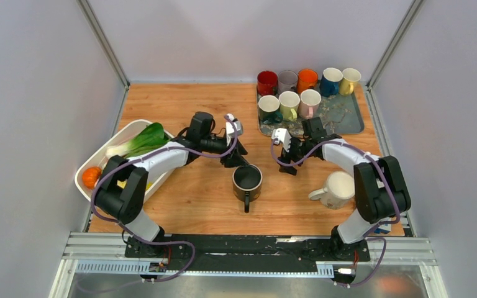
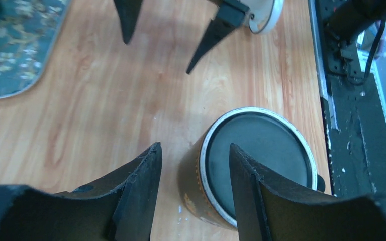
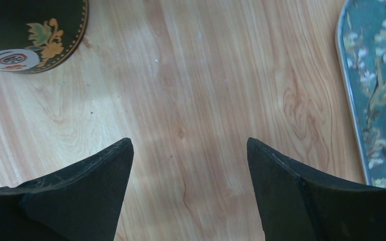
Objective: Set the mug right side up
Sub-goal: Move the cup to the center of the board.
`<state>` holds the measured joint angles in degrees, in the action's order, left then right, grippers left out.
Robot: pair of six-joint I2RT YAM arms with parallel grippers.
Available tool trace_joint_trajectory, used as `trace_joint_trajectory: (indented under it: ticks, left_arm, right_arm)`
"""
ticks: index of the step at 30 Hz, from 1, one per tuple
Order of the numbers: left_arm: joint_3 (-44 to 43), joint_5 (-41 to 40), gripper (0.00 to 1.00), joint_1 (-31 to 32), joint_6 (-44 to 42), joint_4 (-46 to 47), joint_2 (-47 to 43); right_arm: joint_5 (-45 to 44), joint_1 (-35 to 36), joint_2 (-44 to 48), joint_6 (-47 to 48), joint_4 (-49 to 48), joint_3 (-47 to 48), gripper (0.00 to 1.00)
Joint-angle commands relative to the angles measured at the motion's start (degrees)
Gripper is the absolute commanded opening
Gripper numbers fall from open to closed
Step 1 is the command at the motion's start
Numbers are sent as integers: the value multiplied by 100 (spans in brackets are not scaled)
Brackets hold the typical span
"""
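Table: plain wood-grain top [image 1: 186, 105] boxed in by pale grey walls, with both arms reaching in from the near edge.
Mug: the black mug [image 1: 247, 180] stands on end about mid-table, handle pointing at the near edge. It has a pale rim and a dark grey circle facing up, and honestly I can't tell whether that's the mouth or the base. From the right wrist cam you can see flower decoration on its side.
Left gripper: the left gripper [image 1: 236, 161] hangs just on the far-left side of the mug with its jaws spread and nothing in them. From its own cam one finger [image 2: 251, 201] overlaps the rim, but I can't say if it's touching.
Right gripper: the right gripper [image 1: 290, 166] is to the right of the mug, jaws wide apart over bare wood, not gripping anything.
White mug: the white mug [image 1: 336, 189] is standing on end near the right arm.
Tray: the teal flowery tray [image 1: 348, 115] in the far right corner has a bunch of coloured mugs on it.
Bin: the white bin [image 1: 109, 149] on the left holds leafy greens [image 1: 144, 139] and something orange [image 1: 90, 177].
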<state>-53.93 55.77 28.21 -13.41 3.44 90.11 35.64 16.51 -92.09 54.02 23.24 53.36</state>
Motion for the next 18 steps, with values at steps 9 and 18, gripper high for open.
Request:
trace_joint_trajectory:
  ticks: [9, 18]
  left_arm:
    - [-327, -1690, 52, 669, -1131, -379, 389]
    - [-1160, -3309, 42, -128, 506, -379, 987]
  right_arm:
    - [151, -189, 409, -755, -390, -138, 88]
    - [107, -186, 121, -1005, -685, 348, 88]
